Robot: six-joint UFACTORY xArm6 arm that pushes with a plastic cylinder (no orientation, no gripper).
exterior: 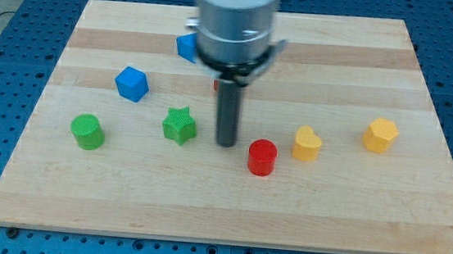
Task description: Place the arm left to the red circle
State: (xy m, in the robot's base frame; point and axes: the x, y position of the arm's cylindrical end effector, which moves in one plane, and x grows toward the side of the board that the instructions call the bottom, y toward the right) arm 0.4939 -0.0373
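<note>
My tip (226, 144), a bare rod with no fingers, is seen just left of the red circle (262, 157), right of the green star (179, 126).

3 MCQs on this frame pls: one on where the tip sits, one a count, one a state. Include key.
1. Where is my tip relative to the red circle?
A. to its left, slightly toward the view's top
B. to its right
C. resting on top of it

2. How many yellow blocks are on the board?
A. one
B. two
C. three

3. Is my tip touching the green star?
A. yes, pressed against it
B. no, a gap shows
C. the star is hidden

Key: 1 A, my tip ends just left of the red circle. 2 B, a yellow heart and a yellow hexagon. 3 B, bare wood shows between the tip and the green star.
</note>
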